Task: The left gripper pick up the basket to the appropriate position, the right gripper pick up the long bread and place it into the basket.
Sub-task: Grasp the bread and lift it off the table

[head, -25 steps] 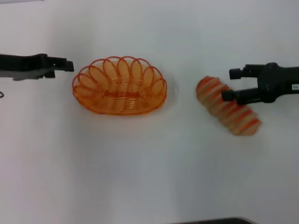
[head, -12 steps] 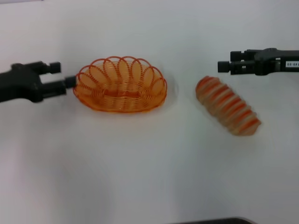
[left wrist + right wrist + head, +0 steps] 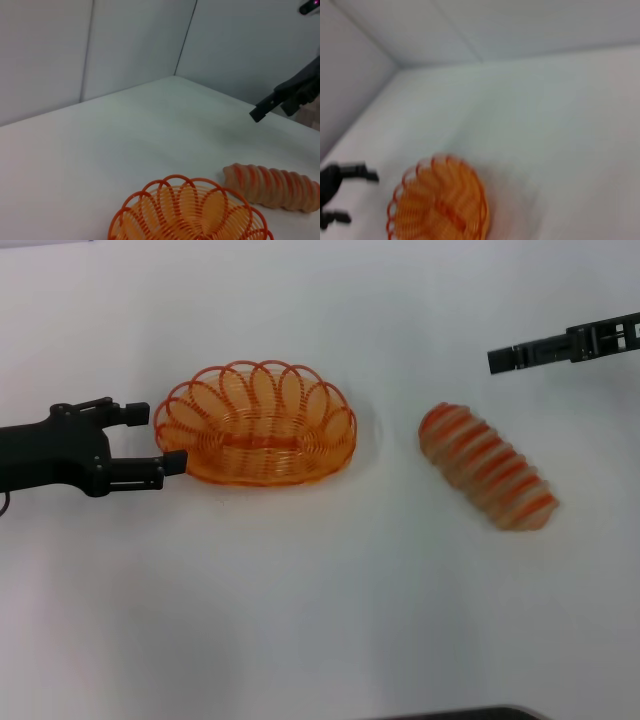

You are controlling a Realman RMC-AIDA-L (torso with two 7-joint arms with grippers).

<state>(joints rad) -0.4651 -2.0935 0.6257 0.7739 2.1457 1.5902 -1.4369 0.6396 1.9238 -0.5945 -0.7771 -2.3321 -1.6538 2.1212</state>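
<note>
The orange wire basket (image 3: 256, 425) stands on the white table, left of centre. My left gripper (image 3: 160, 438) is open at the basket's left end, with both fingers outside the rim; I cannot tell whether it touches. The long bread (image 3: 488, 468), tan with orange-red stripes, lies diagonally to the right of the basket. My right gripper (image 3: 507, 359) is up at the far right, behind the bread and apart from it. The left wrist view shows the basket (image 3: 192, 215), the bread (image 3: 272, 186) and the right gripper (image 3: 260, 112). The right wrist view shows the basket (image 3: 440, 202) and the left gripper (image 3: 357, 196).
The white table (image 3: 320, 600) meets pale walls at the back, with a wall corner (image 3: 175, 74) behind the basket. A dark edge (image 3: 460, 713) shows at the table's near side.
My left gripper has moved towards the near side and right, so its fingers are now just outside the basket's left end. My right gripper has drawn back from the bread to the far right.
</note>
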